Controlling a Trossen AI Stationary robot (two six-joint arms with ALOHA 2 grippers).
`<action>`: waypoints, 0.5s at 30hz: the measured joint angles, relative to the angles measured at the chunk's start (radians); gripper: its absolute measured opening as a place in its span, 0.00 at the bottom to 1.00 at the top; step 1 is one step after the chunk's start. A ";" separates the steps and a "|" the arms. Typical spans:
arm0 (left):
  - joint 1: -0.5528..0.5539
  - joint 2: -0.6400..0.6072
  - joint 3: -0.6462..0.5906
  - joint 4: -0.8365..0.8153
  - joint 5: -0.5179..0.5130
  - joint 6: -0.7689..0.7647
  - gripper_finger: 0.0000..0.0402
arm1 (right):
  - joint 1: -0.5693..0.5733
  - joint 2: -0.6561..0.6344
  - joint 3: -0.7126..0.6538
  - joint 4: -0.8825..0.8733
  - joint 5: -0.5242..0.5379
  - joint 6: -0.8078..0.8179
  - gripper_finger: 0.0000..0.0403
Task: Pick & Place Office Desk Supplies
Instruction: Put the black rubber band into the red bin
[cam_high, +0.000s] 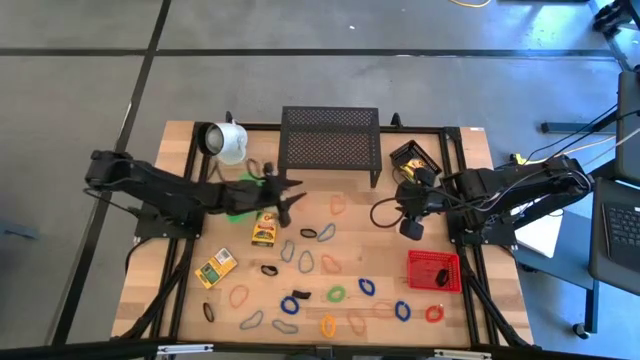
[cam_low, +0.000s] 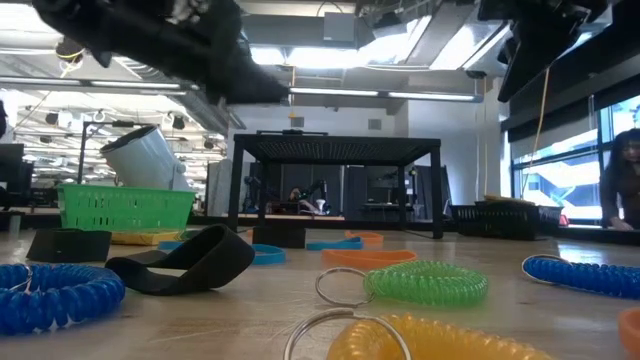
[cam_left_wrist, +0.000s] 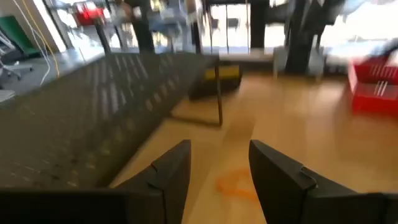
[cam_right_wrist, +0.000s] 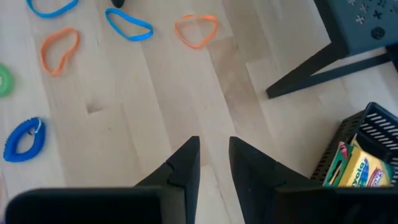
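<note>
Along the counter's (cam_high: 180, 150) near edge lie the coiled and flat loops (cam_high: 336, 294), spread toward its middle. Two yellow boxes (cam_high: 264, 229) sit left of centre. Above them the left pincer (cam_high: 288, 197) hangs with fingers parted, holding nothing. The right pincer (cam_high: 411, 222), fingers narrowly apart and empty, hovers near the right edge, beside a black tray (cam_high: 414, 158) holding another yellow box.

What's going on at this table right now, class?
Two robot arms are sorting desk supplies on a wooden table. Coloured loops and yellow boxes lie scattered, mostly unsorted. The left gripper hovers open and empty beside the black mesh shelf. The right gripper hangs empty, slightly parted, near a black basket holding a yellow box. The red basket holds a small black item.
</note>
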 joint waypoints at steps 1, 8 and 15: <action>0.000 0.025 0.020 -0.043 0.001 0.005 0.39 | 0.000 0.000 0.000 0.000 0.000 -0.008 0.22; 0.000 0.134 0.134 -0.318 0.115 0.023 0.39 | -0.001 0.000 0.000 0.003 0.003 -0.083 0.22; 0.000 0.188 0.186 -0.388 0.421 -0.084 0.39 | -0.002 0.000 0.000 0.035 0.003 -0.087 0.22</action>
